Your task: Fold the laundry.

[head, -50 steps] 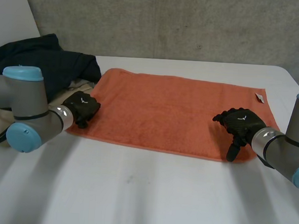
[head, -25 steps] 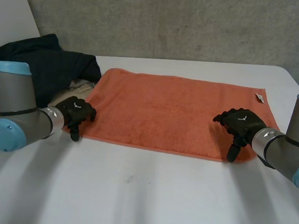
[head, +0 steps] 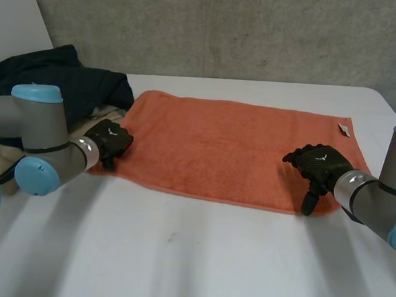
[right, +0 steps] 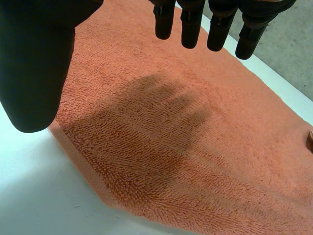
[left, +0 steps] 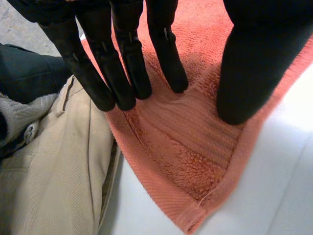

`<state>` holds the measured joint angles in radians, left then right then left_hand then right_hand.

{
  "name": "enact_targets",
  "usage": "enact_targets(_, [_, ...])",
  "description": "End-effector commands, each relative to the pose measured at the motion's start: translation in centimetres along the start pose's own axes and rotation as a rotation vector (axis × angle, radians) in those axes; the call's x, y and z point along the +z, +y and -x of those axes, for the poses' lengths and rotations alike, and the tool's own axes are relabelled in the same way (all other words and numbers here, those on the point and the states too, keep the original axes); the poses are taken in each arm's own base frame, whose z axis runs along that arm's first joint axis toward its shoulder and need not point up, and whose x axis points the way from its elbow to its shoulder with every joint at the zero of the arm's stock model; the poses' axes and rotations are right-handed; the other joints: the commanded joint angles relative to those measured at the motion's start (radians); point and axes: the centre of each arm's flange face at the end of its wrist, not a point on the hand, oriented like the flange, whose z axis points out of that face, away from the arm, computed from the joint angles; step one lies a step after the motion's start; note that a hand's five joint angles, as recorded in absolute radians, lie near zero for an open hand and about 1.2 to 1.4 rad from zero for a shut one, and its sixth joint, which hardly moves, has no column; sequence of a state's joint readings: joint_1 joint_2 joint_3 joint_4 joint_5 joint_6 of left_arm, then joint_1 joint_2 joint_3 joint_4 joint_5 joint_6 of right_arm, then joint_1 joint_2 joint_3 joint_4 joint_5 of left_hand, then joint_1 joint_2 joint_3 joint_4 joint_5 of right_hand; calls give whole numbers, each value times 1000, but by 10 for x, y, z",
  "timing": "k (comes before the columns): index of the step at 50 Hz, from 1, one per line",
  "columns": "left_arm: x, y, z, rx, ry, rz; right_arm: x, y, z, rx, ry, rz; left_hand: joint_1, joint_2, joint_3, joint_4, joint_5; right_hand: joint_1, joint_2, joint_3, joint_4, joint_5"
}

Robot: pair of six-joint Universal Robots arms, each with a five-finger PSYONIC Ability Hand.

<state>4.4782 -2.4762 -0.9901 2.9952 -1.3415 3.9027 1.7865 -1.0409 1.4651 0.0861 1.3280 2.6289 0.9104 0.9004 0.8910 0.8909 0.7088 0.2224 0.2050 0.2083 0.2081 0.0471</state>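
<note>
Towel (head: 232, 147) is lying flat under both my hands. Left hand (head: 109, 142), fingers straight and apart from the thumb, is pressing the corner beneath it; right hand (head: 318, 166) is hovering open over its corner. Judging: grasp step, needing 2 pinches next. Tag (head: 344, 130) beyond right fingertips, writing unreadable.
</note>
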Motion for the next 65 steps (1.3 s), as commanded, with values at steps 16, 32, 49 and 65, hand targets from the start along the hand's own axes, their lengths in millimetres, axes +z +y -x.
enact_targets(16, [-32,-33,15,-70,-11,-22,-3,1,-9,1,12,33,486,496,505,505,513,-48,-30,-34,-34,-47])
enact_targets(32, [-100,-88,42,-252,-20,-164,20,30,-18,-86,34,71,486,496,505,505,513,378,395,392,392,378])
enact_targets(49, [-118,-95,39,-338,5,-150,13,6,-36,-34,123,-13,486,496,505,505,513,1174,1191,1188,1188,1175])
enact_targets(65, [-118,-18,-5,-171,226,209,-54,-17,-55,-287,-240,376,486,496,505,505,513,1174,1191,1188,1188,1175])
